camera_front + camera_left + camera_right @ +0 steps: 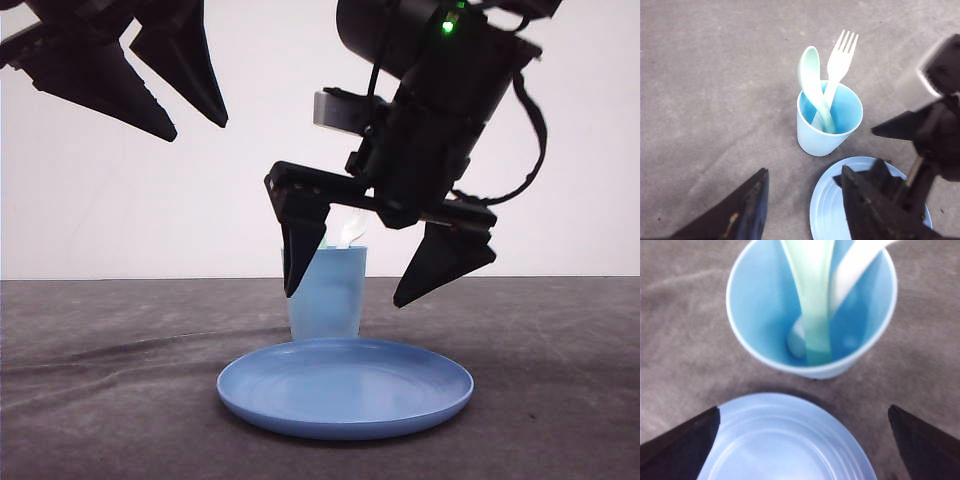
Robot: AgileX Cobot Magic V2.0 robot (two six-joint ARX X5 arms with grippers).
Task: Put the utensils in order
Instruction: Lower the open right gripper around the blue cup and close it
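A white fork and a mint-green spoon stand handle-down, crossed, inside the light blue cup. In the right wrist view the spoon and fork rest against the bottom of the cup. My right gripper hangs open just in front of the cup, low over the blue plate, with nothing between its fingers. My left gripper is raised high at the left, open and empty. The fork's head peeks over the cup's rim.
The round blue plate lies on the dark grey table, right in front of the cup. The right arm reaches in beside the cup. A white wall stands behind the table.
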